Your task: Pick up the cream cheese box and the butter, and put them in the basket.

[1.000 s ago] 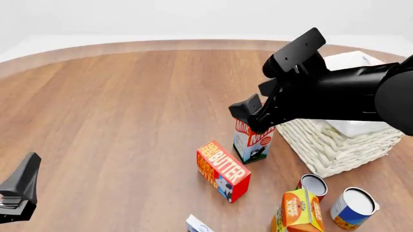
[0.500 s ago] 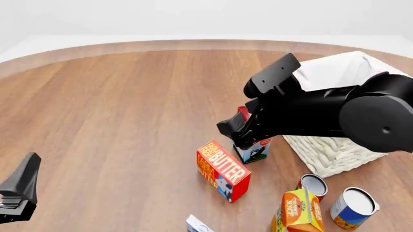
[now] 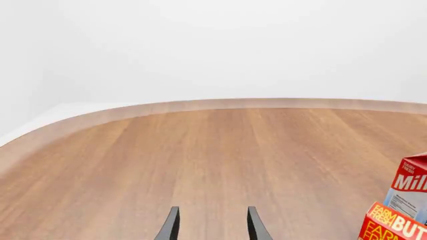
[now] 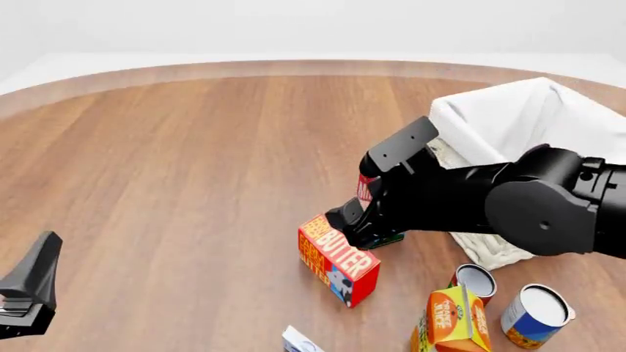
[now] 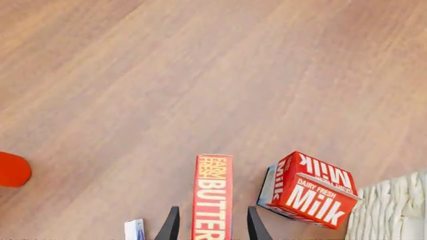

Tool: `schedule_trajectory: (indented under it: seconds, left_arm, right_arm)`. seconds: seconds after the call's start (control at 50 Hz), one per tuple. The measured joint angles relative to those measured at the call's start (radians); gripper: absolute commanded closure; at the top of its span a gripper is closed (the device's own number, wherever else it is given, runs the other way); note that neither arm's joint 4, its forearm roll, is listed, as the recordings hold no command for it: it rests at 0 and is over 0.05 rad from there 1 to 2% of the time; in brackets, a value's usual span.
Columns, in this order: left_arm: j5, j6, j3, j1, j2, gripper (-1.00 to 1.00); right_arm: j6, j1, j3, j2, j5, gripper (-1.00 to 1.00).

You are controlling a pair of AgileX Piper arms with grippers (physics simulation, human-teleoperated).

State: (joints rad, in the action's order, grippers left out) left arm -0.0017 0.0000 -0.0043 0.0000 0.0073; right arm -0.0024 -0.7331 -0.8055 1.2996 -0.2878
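The right wrist view alone shows the right gripper (image 5: 209,225) with fingers (image 5: 171,227) spread, straddling the butter (image 5: 213,195), contact unclear. The left gripper (image 3: 210,225) fingers are parted, empty above the tabletop (image 3: 200,160).

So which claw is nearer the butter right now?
Right. The right claw hangs over the butter, fingers open either side of it. The left claw sits far off by the table's left edge.

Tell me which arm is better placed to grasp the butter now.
The right. Its gripper is open with the butter lined up between the fingers, while the left gripper sits far away at the table's near-left edge.
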Motion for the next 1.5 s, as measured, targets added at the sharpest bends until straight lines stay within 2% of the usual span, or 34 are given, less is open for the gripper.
schedule_trajectory:
  seconds: [0.32, 1.0, 1.5]
  left_arm:
    - [0.000, 0.000, 0.000, 0.000, 0.000, -1.00]
    - [0.000, 0.000, 0.000, 0.000, 0.000, -1.00]
    - [0.000, 0.000, 0.000, 0.000, 0.000, -1.00]
  right_arm:
    - [0.011, 0.007, 0.042, 0.020, 0.028, -1.00]
    - [-0.002, 0.023, 0.091, 0.080, 0.059, -1.00]
    - [0.029, 0.008, 0.127, 0.139, 0.112, -1.00]
